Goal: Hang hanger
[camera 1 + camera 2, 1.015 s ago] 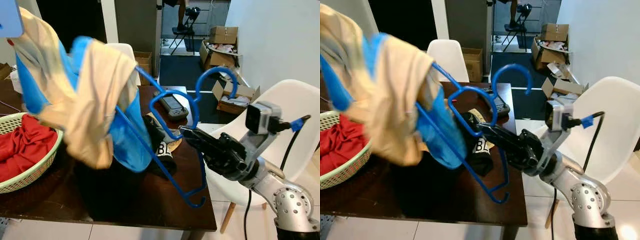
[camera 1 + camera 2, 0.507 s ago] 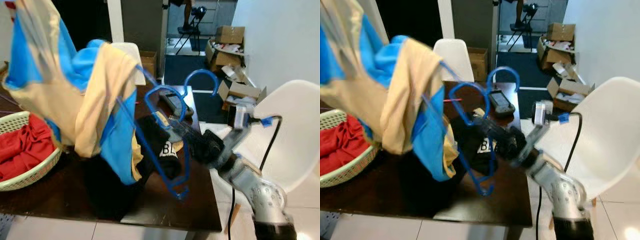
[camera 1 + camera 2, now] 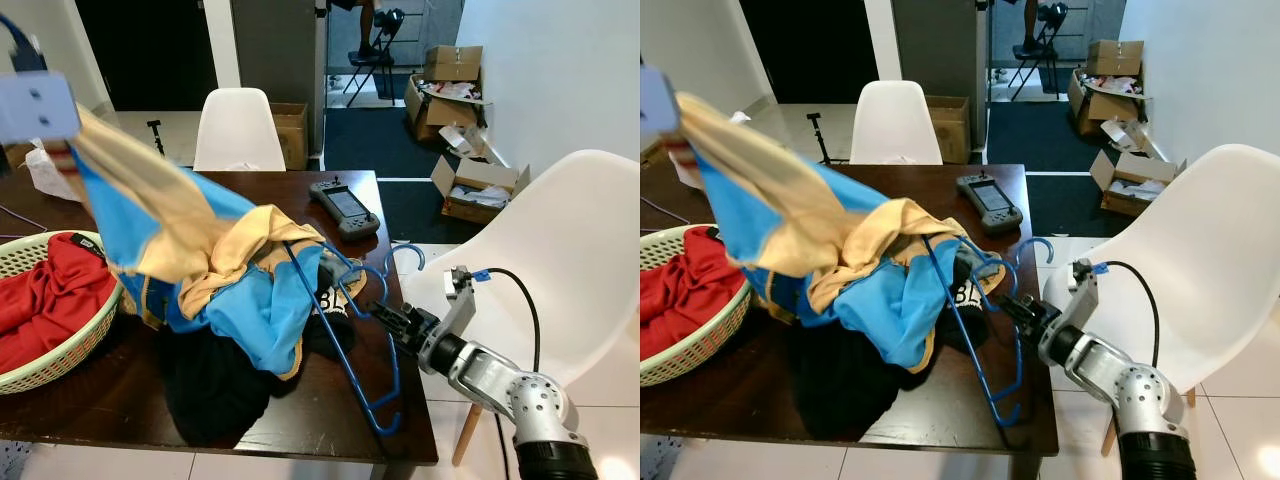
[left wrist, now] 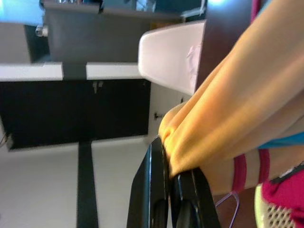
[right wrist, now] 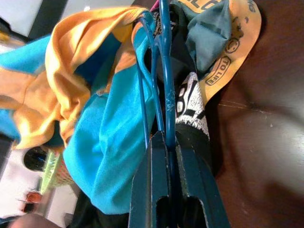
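One hanger [image 3: 352,330] clamped between right tool [image 3: 385,315] fingers.

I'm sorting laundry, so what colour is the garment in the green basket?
Red. The garment in the basket shows best in the left eye view.

- A dark wooden table [image 3: 300,190] stood in the middle of the room.
- A woven basket [image 3: 62,350] holding red cloth [image 3: 45,300] sat at the table's left edge.
- A handheld game console [image 3: 345,208] lay near the far side of the table.
- A white chair [image 3: 238,128] stood behind the table, and another white chair [image 3: 560,240] at its right.
- Open cardboard boxes [image 3: 450,75] sat against the far wall.
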Available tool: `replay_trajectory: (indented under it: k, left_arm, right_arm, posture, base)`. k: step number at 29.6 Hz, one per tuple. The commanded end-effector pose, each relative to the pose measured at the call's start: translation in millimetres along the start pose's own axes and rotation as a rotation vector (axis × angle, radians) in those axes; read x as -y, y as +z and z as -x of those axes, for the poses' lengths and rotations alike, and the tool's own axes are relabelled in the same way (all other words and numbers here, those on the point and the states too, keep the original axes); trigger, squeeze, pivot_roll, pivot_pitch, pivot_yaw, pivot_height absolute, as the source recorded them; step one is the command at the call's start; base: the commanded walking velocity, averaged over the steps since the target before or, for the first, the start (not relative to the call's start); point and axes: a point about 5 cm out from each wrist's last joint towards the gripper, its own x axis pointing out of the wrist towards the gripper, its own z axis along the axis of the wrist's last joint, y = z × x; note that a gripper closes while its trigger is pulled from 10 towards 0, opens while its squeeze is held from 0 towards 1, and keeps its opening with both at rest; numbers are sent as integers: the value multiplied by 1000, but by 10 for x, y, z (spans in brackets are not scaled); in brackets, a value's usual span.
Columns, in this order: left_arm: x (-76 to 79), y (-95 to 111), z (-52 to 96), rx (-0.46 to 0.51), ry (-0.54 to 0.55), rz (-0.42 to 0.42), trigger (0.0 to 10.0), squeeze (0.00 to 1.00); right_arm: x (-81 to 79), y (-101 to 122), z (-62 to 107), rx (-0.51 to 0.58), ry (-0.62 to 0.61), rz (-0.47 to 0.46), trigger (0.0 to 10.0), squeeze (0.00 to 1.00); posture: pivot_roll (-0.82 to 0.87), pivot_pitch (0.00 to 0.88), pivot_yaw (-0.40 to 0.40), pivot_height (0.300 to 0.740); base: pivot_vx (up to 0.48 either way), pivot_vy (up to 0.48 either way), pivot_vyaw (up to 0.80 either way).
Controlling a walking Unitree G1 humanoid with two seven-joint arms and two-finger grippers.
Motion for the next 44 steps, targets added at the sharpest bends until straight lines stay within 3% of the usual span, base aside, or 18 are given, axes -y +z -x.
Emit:
replay_trajectory:
  k: [1,2,4,6,7,8,14,18,20,21,23,24,29,30,34,44]
  left_arm:
    - [48,-24,-14,-6,-7,10,0,0]
    - [209,-67,-66,-9,-43,37,0,0]
    - [209,-67,-66,-9,-43,37,0,0]
    - [364,-56,-154,16,-72,78,0,0]
    - [364,-56,-154,16,-72,78,0,0]
    - [361,-31,-178,30,-66,83,0,0]
    - [264,40,-206,67,-28,81,0,0]
    - [214,54,-203,76,-5,81,0,0]
    - [210,54,-202,77,-2,82,0,0]
    - [61,100,-190,122,70,147,0,0]
    - [61,100,-190,122,70,147,0,0]
    - [-150,178,-167,193,159,233,0,0]
    - [-281,231,-146,244,210,285,0,0]
    - [-423,279,-113,298,268,349,0,0]
    - [-589,342,-72,369,320,430,0,0]
    - [-700,412,-69,424,340,479,0,0]
  right_arm:
    - [31,-26,24,-21,-31,17,10000,0]
    - [13,42,128,-28,-21,102,10000,0]
    - [13,42,128,-28,-21,102,10000,0]
    - [-145,203,539,-89,124,429,10000,0]
    - [-145,203,539,-89,124,429,10000,0]
    - [-230,176,689,-164,194,549,10000,0]
    - [-402,8,945,-340,349,640,10000,0]
    - [-491,-29,999,-363,421,658,10000,0]
    - [-499,-34,1004,-366,429,662,10000,0]
    - [-703,-102,977,-359,571,665,10000,0]
    - [-703,-102,977,-359,571,665,10000,0]
    - [-801,-124,817,-287,606,689,10000,0]
    - [-813,-111,680,-219,579,700,10000,0]
    - [-811,-129,590,-189,553,719,10000,0]
    - [-790,-108,427,-138,469,729,10000,0]
    - [-843,-203,248,-147,414,755,10000,0]
  posture:
    - [114,5,67,740]
    - [98,12,67,740]
    - [98,12,67,740]
    - [84,24,71,740]
    - [84,24,71,740]
    - [84,27,72,740]
    - [82,30,71,740]
    - [83,30,72,740]
    - [83,30,72,740]
    - [83,27,73,740]
    - [83,27,73,740]
    - [86,24,74,740]
    - [86,24,74,740]
    - [91,20,75,740]
    - [95,14,77,740]
    - [98,10,79,740]
  base:
    - [0,0,0]
    - [0,0,0]
    - [0,0,0]
    - [0,0,0]
    - [0,0,0]
    - [0,0,0]
    - [0,0,0]
    - [0,0,0]
    - [0,0,0]
    - [0,0,0]
    - [0,0,0]
    - [0,0,0]
    - [0,0,0]
    - [0,0,0]
    - [0,0,0]
    - [0,0,0]
